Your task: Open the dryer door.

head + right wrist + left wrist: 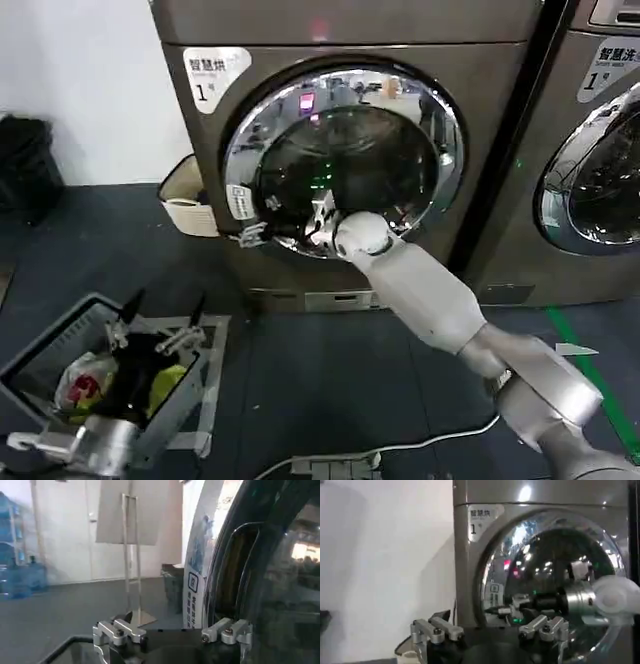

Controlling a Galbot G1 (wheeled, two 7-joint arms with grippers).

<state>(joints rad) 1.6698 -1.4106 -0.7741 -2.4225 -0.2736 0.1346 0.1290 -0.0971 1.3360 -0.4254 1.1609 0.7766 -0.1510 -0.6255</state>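
- Dryer door (345,155) seated in the dryer (500,120) front, apparently shut.
- Right gripper (285,222) spread open at the chrome ring's lower-left edge, nothing held; slipping off the slick rim is likely.
- Left gripper (160,320) parked open over the basket (40,360).

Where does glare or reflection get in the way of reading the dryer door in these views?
Head view: the dryer door chrome ring mirrors bright room lights, and its dark glass hides the right gripper fingers. Left wrist view: highlights speckle the ring and a hot spot sits on the panel above. Right wrist view: the glass reflects a lit room.
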